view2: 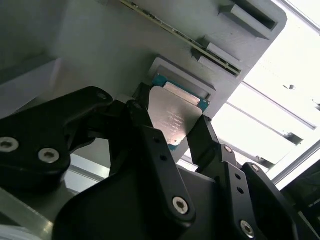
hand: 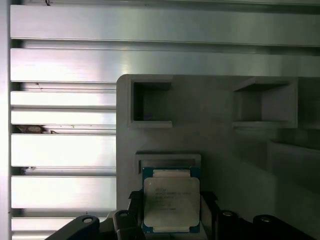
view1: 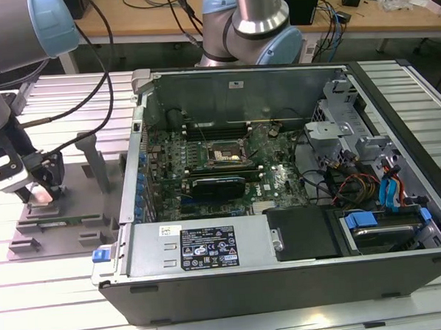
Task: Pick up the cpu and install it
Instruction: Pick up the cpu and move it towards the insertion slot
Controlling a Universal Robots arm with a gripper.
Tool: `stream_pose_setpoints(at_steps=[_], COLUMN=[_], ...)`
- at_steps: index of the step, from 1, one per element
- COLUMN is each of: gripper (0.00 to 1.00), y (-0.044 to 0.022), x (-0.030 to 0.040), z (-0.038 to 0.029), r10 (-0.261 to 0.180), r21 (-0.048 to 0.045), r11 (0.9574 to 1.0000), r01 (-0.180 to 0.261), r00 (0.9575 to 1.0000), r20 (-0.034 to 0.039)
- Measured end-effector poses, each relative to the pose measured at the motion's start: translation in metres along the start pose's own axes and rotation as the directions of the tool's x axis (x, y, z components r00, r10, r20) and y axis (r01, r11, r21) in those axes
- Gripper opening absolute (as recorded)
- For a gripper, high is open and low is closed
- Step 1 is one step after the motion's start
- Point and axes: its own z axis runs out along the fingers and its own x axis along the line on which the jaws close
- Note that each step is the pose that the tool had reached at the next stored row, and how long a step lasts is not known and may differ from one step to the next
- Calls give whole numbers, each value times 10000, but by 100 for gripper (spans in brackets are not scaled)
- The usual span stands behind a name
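Grey fixture (view1: 75, 217) on slatted table (view1: 50, 292), at 9 o'clock of open computer case (view1: 285, 276); fixture post (view1: 95, 163) stands between gripper (view1: 41, 195) and case. Cpu (hand: 171, 200) lies flat in fixture recess, plate up, near-square, edges parallel to recess. Fingers (view2: 150, 145) are narrowed onto its opposite edges.

Open space lies above the pincer (view1: 39, 195) on the grey fixture (view1: 61, 226). An upright post (view1: 95, 163) and the case wall (view1: 132, 177) stand between it and the socket (view1: 224, 156).
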Motion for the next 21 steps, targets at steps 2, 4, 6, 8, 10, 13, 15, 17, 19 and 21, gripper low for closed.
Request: stream_pose_setpoints(at_steps=[2,4,6,8,10,13,15,17,19,21], gripper=[55,55,55,55,55,55,55,55,55,55], y=[-1,-1,-1,-2,-3,-4,-5,-5,-6,-7], x=[-1,-1,-2,-3,-4,-5,-6,-7,-8,-9], z=[-25,-43,-69,-98,-143,-179,-224,-263,-289,-313], r10=[0,0,0,0,0,0,0,0,0,0], r21=[1,0,1,0,1,1,0,0,1,1], r11=[10000,10000,10000,10000,10000,10000,10000,10000,10000,10000], r01=[0,0,0,0,0,0,0,0,0,0], r00=[10000,10000,10000,10000,10000,10000,10000,10000,10000,10000], r20=[0,0,-1,0,-1,0,0,0,0,-1])
